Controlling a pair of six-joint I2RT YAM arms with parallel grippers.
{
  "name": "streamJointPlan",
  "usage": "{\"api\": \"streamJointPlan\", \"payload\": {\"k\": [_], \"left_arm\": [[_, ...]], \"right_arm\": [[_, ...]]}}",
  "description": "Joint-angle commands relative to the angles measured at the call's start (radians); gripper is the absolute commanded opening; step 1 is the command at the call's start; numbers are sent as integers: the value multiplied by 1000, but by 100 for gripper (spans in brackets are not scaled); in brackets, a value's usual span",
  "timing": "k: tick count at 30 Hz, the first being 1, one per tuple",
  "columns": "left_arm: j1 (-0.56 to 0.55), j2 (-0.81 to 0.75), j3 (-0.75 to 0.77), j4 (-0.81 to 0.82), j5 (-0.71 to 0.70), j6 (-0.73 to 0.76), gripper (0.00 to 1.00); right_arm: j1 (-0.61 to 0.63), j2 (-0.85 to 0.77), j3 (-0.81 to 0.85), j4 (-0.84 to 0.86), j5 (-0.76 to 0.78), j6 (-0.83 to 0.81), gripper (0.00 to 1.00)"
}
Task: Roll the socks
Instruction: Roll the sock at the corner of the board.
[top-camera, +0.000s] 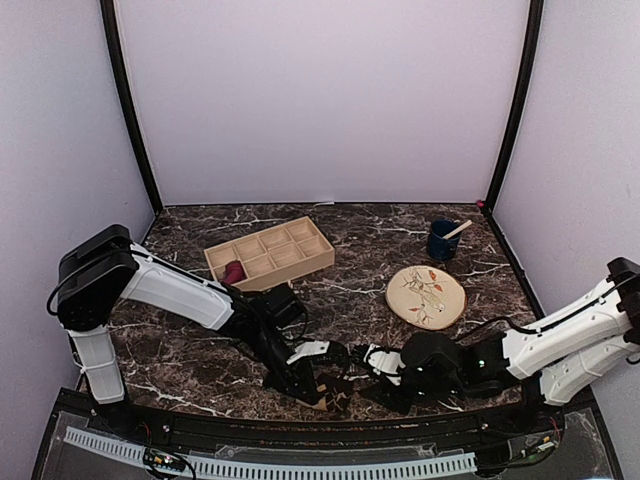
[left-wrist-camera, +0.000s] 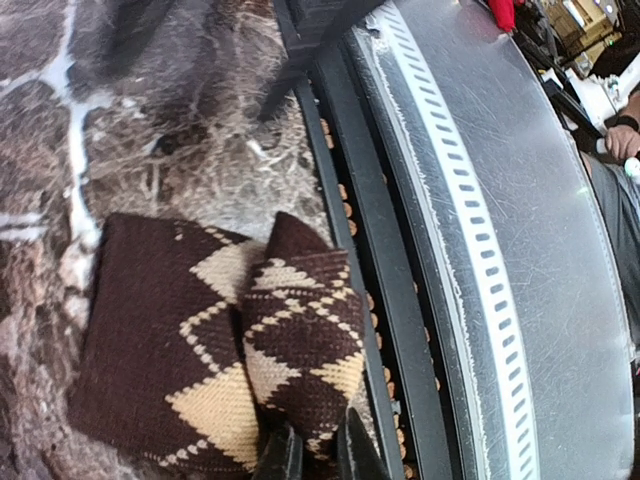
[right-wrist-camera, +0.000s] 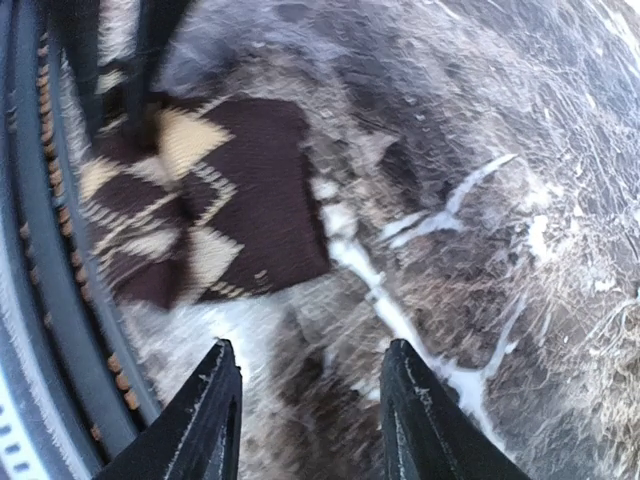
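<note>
1. Perforated silver metal rail (left-wrist-camera: 470, 230) with a black frame beside it, along the near edge of the table.

2. Dark brown knitted socks with cream argyle diamonds (left-wrist-camera: 200, 340). We log them lying on the table right against the black frame, near the middle of the near edge. One part is folded over the flat part.

3. Left end effector (left-wrist-camera: 318, 428). We find its fingers drawn close together, pinching the folded part of the socks.

4. Right end effector (right-wrist-camera: 310, 350). We note it is partly open and holds nothing. It is low over bare table, with the socks just ahead of it. This view is blurred.

5. Dark brown marble table with white veins (top-camera: 370, 300).

6. Round pale wooden plate with a leaf motif (top-camera: 425, 296), right of centre.

7. Light wooden tray with eight compartments (top-camera: 296, 272), left of centre. A dark red item (top-camera: 235, 272) sits in its near-left compartment; we cannot tell what it is.

8. Dark blue cup (top-camera: 440, 242) holding a pale wooden stick (top-camera: 457, 229), far right.
</note>
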Motion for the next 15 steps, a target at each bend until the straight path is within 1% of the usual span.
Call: {"api": "streamJointPlan", "payload": {"k": [1,4,7,15], "left_arm": [[20,12,15,-36,-4,-26,0],[22,15,16,-34,1,-27,0],[22,21,19,-35,7,-29,0],[22,34,27,-49,20,-27,0]], "right_arm": [[61,-81,-37,63,50,-1,44],[97,-102,-44,53,67,9,44],[127,-89,-34,45,81,6,44],[171,24,29,61,91,-43,44]]}}
